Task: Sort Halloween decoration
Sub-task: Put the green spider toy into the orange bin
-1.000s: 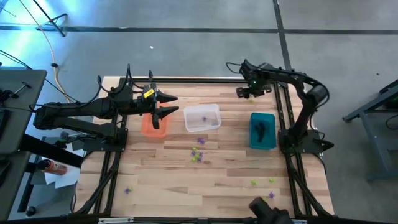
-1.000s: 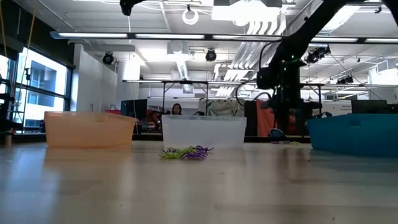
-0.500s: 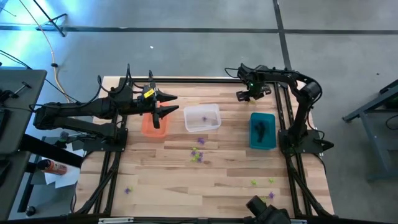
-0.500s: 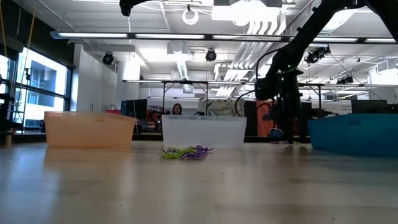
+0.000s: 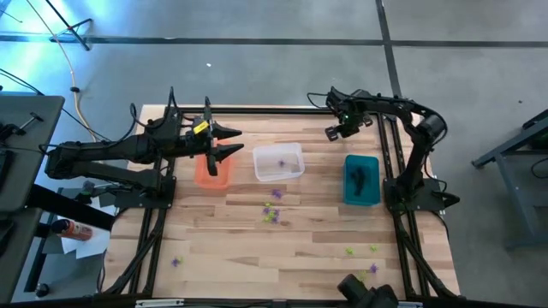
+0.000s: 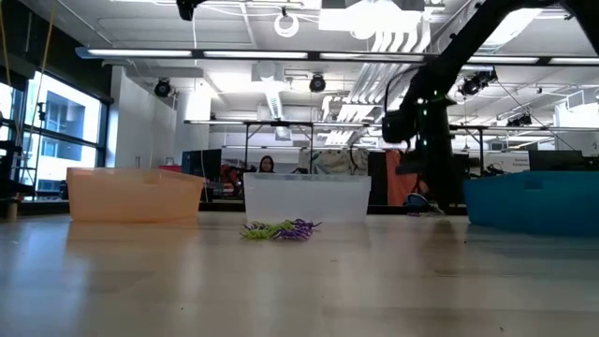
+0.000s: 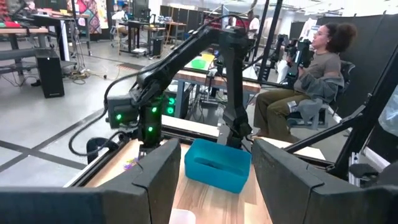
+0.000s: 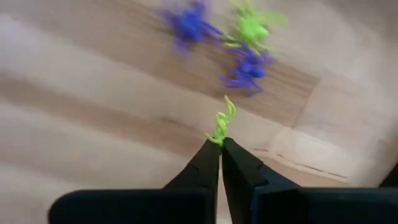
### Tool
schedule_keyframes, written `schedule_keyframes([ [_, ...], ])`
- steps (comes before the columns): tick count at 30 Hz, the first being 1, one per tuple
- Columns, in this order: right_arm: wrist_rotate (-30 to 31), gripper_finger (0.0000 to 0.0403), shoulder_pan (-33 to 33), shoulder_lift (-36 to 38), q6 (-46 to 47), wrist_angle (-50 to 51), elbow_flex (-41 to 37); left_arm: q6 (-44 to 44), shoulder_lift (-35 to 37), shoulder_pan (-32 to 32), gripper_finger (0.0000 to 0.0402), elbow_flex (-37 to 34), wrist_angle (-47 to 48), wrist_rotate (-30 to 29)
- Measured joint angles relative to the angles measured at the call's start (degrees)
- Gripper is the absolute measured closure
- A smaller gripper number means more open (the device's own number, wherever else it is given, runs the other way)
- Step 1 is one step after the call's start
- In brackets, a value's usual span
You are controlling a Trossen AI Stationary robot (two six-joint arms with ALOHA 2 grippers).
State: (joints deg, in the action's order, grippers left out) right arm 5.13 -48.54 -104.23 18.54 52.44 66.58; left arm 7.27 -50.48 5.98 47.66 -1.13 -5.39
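Up by the table's [image 5: 223, 257] far edge — right claw [image 8: 220, 144] pinches a yellow-green spider trinket [image 8: 222, 123]; left claw [image 5: 233, 142] gapes.

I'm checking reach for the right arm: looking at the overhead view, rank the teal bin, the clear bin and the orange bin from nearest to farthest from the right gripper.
From the right gripper, at the table's far edge:
1. Teal bin, on its own side, nearer the arm's base.
2. Clear bin, mid-table; close to the teal bin's distance, slightly farther.
3. Orange bin, far across under the left arm.

On the wooden worktop [image 5: 300, 248] stand an orange bin [image 5: 211, 169], a clear bin [image 5: 279, 162] and a teal bin [image 5: 361, 180] in a row, and behind sits a person [image 7: 311, 81].
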Motion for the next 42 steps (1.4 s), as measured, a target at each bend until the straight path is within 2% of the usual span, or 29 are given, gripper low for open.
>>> schedule_keyframes([
  [5, -3.6, 0.0400, 3.4, 9.8, -5.2, -1.8, 0.0, 0.0, 0.9, 0.0, 0.0213, 0.0, -0.1, 0.0],
  [7, -10.6, 0.0401, 5.4, 14.5, -10.1, -3.9, 0.0, 0.0, 0.8, 0.0, 0.0213, 0.0, -0.1, 0.0],
  [9, -20.2, 0.0401, 8.1, 19.4, -15.1, -7.0, 0.0, 0.0, -0.2, 0.0, 0.0213, 0.0, -0.2, 0.0],
  [11, -28.1, 0.0402, 11.3, 23.9, -17.2, -11.4, 0.0, -0.1, -1.5, 0.0, 0.0213, 0.0, 0.2, 0.1],
  [14, -31.7, 0.0402, 17.7, 28.5, -18.5, -19.6, 0.0, -1.5, -4.1, 0.0, 0.0213, 0.0, -1.2, 2.0],
  [18, -31.7, 0.0402, 26.7, 30.3, -20.1, -31.7, 0.1, -2.4, -9.0, 0.0, 0.0213, 0.0, -8.3, 8.1],
  [21, -28.4, 0.0402, 32.7, 29.2, -20.0, -39.7, 0.1, -2.1, -12.6, 0.0, 0.0213, 0.0, -15.1, 12.6],
  [26, -21.8, 0.0402, 39.6, 28.1, -19.1, -45.5, 0.1, -2.4, -16.1, 0.0, 0.0213, 0.0, -17.4, 13.9],
  [30, -18.5, 0.0403, 42.7, 28.0, -17.6, -46.7, 0.1, -2.4, -17.5, -0.1, 0.0213, 0.0, -18.8, 14.2],
  [33, -14.8, 0.0403, 43.8, 28.0, -16.7, -47.4, 0.1, -2.5, -18.2, -0.1, 0.0213, 0.0, -20.4, 17.0],
  [42, -15.1, 0.0403, 44.5, 28.0, -14.5, -47.2, 0.1, -2.5, -22.1, -0.8, 0.0213, 0.0, -26.9, 16.7],
])
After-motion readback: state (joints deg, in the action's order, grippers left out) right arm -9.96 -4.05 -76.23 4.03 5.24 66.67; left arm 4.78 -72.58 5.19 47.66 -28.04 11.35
